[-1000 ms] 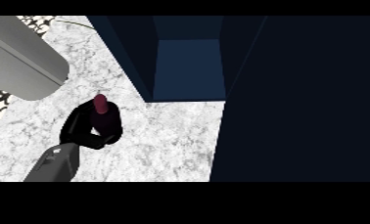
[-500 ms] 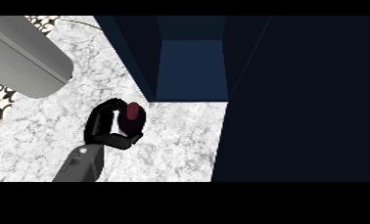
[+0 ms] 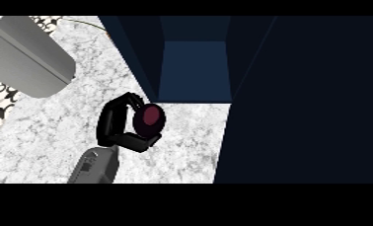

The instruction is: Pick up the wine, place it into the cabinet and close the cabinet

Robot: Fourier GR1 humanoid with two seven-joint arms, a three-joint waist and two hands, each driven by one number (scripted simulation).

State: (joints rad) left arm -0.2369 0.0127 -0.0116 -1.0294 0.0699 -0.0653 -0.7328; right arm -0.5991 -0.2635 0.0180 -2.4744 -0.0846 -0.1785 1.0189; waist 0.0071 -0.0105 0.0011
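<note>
The wine bottle (image 3: 151, 117) shows from above as a dark red round top with a black body. My left hand (image 3: 111, 124) is curled round it from the left, fingers on the far side and thumb on the near side. It holds the bottle over the marble counter (image 3: 65, 121), just in front of the left edge of the open dark blue cabinet (image 3: 195, 69). The cabinet's inside looks bare. My right hand does not show.
A wide dark panel (image 3: 306, 101), apparently the cabinet's open door, fills the right side of the view. A large grey cylinder (image 3: 33, 57) lies at the upper left over the counter. A patterned strip (image 3: 6, 96) runs along the left edge.
My left hand has carried the wine bottle to the right, from mid-counter to just before the cabinet's opening. The grey cylinder and cabinet have stayed put.
</note>
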